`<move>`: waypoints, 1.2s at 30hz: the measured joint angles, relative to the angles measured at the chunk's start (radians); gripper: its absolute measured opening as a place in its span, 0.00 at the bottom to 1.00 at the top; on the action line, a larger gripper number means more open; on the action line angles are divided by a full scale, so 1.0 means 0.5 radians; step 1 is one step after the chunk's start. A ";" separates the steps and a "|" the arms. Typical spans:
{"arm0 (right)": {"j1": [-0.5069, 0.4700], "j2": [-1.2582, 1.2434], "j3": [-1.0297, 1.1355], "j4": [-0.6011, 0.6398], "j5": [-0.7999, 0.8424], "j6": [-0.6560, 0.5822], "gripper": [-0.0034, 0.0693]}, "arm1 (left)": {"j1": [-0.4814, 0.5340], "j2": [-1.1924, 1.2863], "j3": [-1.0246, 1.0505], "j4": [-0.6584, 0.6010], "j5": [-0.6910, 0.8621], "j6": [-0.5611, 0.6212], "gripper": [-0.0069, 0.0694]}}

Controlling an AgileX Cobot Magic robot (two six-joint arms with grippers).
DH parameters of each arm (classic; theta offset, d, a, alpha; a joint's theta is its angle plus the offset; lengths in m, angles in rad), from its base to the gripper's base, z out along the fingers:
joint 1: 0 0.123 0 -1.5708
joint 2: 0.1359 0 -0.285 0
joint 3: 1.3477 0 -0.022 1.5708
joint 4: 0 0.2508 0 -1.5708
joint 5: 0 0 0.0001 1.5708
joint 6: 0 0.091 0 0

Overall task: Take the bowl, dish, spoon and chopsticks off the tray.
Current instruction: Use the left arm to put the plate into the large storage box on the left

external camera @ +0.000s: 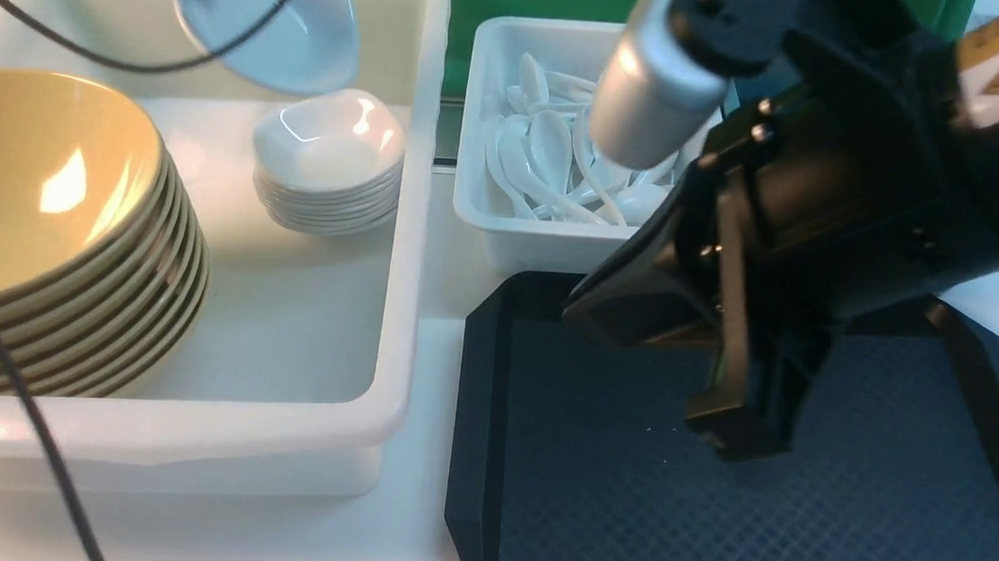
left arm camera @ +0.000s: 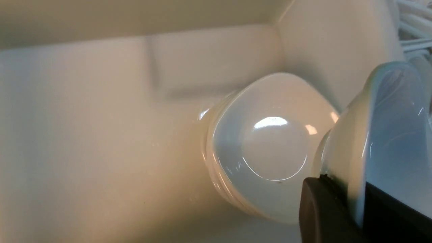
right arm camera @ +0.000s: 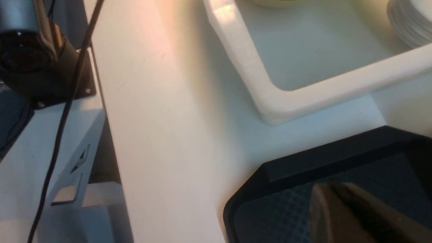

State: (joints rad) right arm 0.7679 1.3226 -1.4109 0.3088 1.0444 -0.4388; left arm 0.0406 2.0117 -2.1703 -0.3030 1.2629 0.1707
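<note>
The left gripper (left arm camera: pixel 359 206) is raised at the far left, over the far part of the large white bin (external camera: pixel 413 225). Only a dark scrap of it shows at the top edge of the front view. Its black fingers (left arm camera: pixel 320 216) pinch the rim of the dish (external camera: pixel 265 24), one on each face.

The dish is small, glossy and white. It is held in the air, steeply tilted, with its hollow toward the near side. It hangs above and just left of the stack of white dishes (external camera: pixel 328 160) and does not touch it.

The right arm (external camera: pixel 854 205) is bulky and black and comes in from the right, angled down over the far half of the tray (external camera: pixel 624 509). The right gripper (external camera: pixel 740 430) points down, high above the tray's surface. The views do not show whether its fingers are spread or pressed together.

The large white bin stands on the left of the table (right arm camera: pixel 152 135).
- At its left is a stack of yellow bowls (external camera: pixel 59 206), nested and leaning.
- At its far right is the stack of white dishes, apart from the bowls.

The small white bin (external camera: pixel 502 238) sits far and central, just right of the large bin and just beyond the tray. It holds a heap of plain white spoons (external camera: pixel 549 146).

The tray is black and diamond-textured, with cut-off corners. It lies near right on the table, beside the large bin, with a strip of table between them.
</note>
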 joint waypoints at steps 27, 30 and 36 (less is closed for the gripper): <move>0.000 0.006 0.000 -0.006 0.061 0.055 0.11 | -0.067 0.394 0.002 0.093 -0.252 0.079 0.49; 0.000 0.006 0.000 -0.006 0.061 0.055 0.11 | -0.067 0.394 0.002 0.097 -0.232 0.090 0.67; 0.000 0.006 0.000 -0.010 0.070 0.055 0.11 | -0.067 0.358 -0.097 0.123 -0.088 0.095 0.95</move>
State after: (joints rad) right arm 0.7679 1.3254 -1.4109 0.3038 1.0794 -0.4114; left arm 0.0072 2.1909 -2.2189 -0.2415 1.2190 0.2183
